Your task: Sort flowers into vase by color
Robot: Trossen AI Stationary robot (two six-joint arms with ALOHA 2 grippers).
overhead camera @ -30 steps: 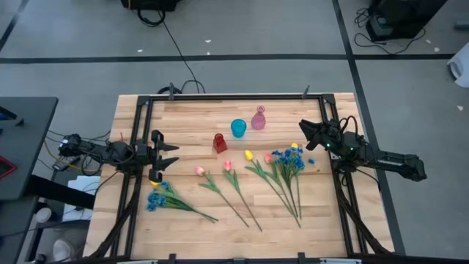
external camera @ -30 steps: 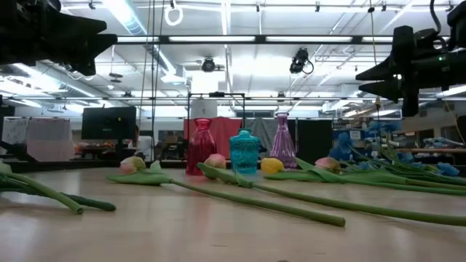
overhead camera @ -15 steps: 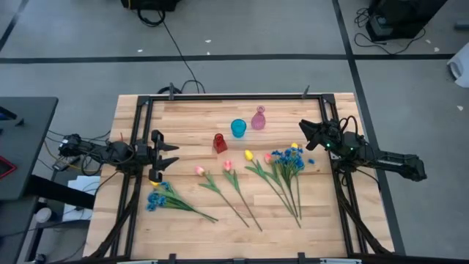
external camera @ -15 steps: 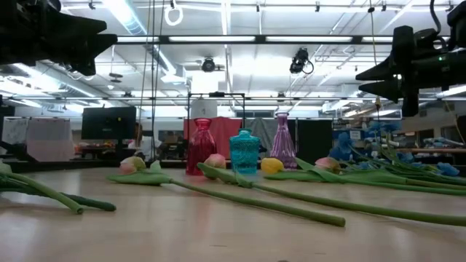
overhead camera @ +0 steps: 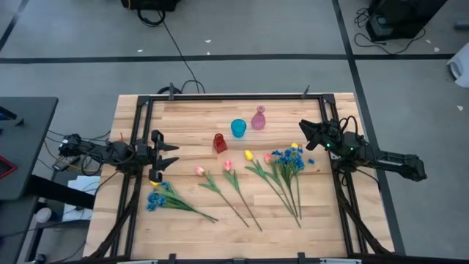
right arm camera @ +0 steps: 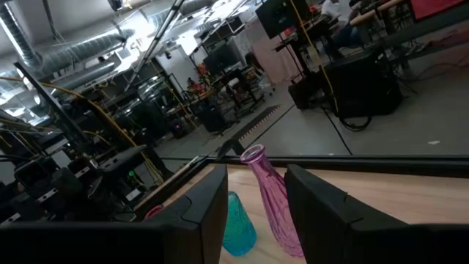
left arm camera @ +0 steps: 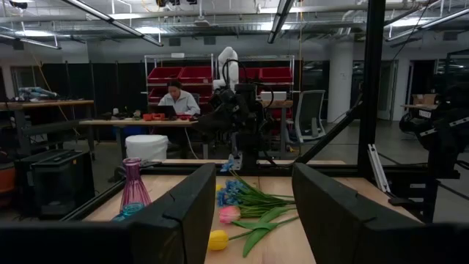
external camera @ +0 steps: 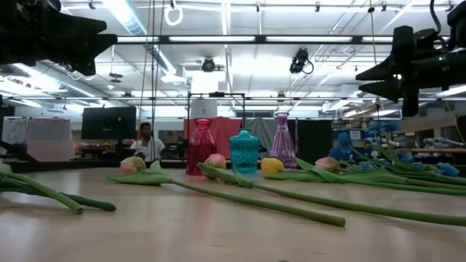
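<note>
Three vases stand upright near the table's far middle: a red vase (overhead camera: pixel 219 143), a teal vase (overhead camera: pixel 238 128) and a pink vase (overhead camera: pixel 258 119). The flowers lie flat on the wood: pink tulips (overhead camera: pixel 199 170) (overhead camera: pixel 227 166), a yellow tulip (overhead camera: pixel 248 155), a bunch with blue blossoms (overhead camera: pixel 291 158) toward the right, and another blue bunch (overhead camera: pixel 156 196) at near left. My left gripper (overhead camera: pixel 170 155) hangs open above the left edge. My right gripper (overhead camera: pixel 308 136) hovers open above the right side, just beyond the blue bunch.
A black metal frame (overhead camera: pixel 227 98) runs round the table's edges. Bare wood lies along the near edge and in the far corners. In the low view a person (external camera: pixel 146 140) shows in the room behind; another person (left arm camera: pixel 176 99) sits at a desk in the left wrist view.
Both arms and all flowers have kept still. In the room behind the table a person has come into sight to the left of the red vase.
</note>
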